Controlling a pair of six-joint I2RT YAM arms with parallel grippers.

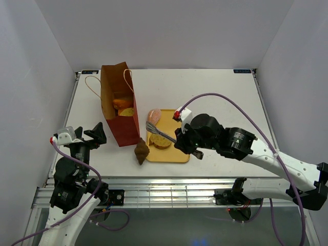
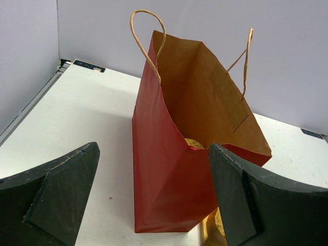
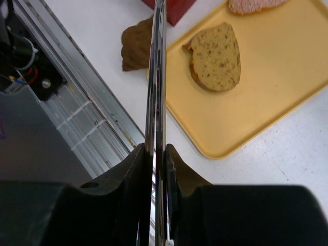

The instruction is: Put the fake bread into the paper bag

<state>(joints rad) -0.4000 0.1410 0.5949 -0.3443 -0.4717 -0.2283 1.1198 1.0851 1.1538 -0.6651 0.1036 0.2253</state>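
Note:
The reddish-brown paper bag (image 1: 119, 105) stands open left of the yellow tray (image 1: 169, 151), with bread pieces (image 1: 123, 106) inside; it fills the left wrist view (image 2: 195, 169). A speckled slice (image 1: 160, 141) and a pink roll (image 1: 154, 116) lie on the tray. A brown croissant (image 1: 141, 150) lies on the table at the tray's near left corner. My right gripper (image 1: 180, 142) is shut on the silver tongs (image 3: 156, 97), whose tips (image 1: 150, 126) hover over the tray above the slice (image 3: 215, 56). My left gripper (image 1: 96, 136) is open and empty, near the bag's left side.
The tray's near edge (image 3: 241, 138) lies close to the table's front rail (image 3: 77, 102). White walls enclose the table on three sides. The bag's cord handles (image 2: 146, 38) stick up above its rim.

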